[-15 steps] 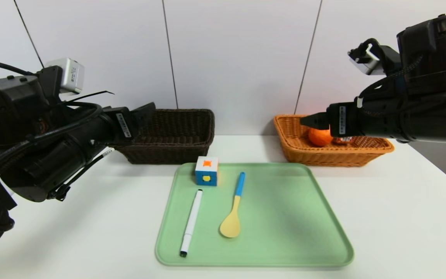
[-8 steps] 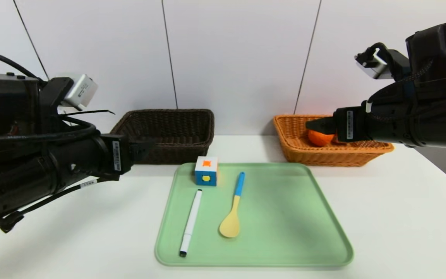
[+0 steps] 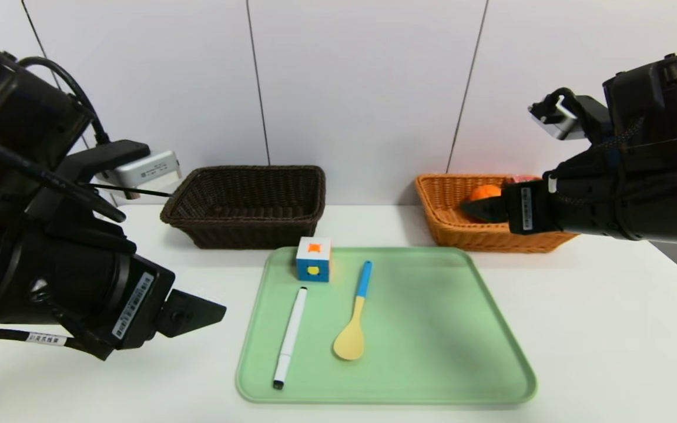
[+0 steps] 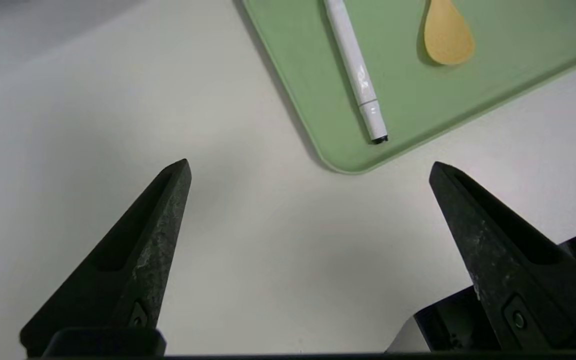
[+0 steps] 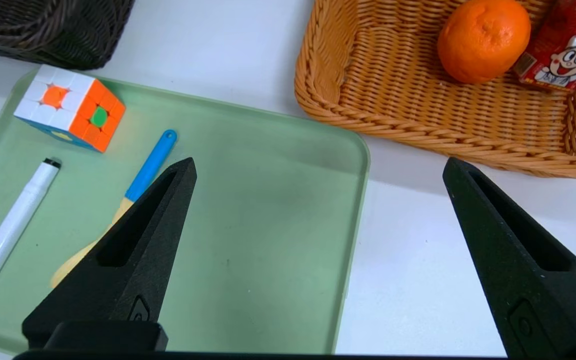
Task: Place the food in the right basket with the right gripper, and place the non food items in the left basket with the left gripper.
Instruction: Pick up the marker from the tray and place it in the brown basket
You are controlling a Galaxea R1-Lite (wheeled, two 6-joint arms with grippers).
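Note:
The orange fruit [image 5: 483, 39] and the red drink carton [image 5: 561, 47] lie in the orange-tan right basket [image 3: 450, 229]. The multicoloured cube [image 3: 314, 259], the white marker [image 3: 290, 336] and the yellow spoon with blue handle [image 3: 354, 321] rest on the green tray [image 3: 432, 329]. The dark brown left basket [image 3: 244, 207] holds nothing visible. My left gripper [image 4: 310, 167] hangs open over bare table just off the tray's near left corner, close to the marker's black tip [image 4: 379, 139]. My right gripper [image 5: 319, 165] is open, raised over the tray's far right corner in front of the right basket.
The white table [image 3: 609, 329] has free room right of the tray and along its front edge. A white panelled wall stands right behind both baskets.
My left arm has swung back and down from beside the dark basket to the tray's near left corner. My right gripper has drawn back a little from over the right basket.

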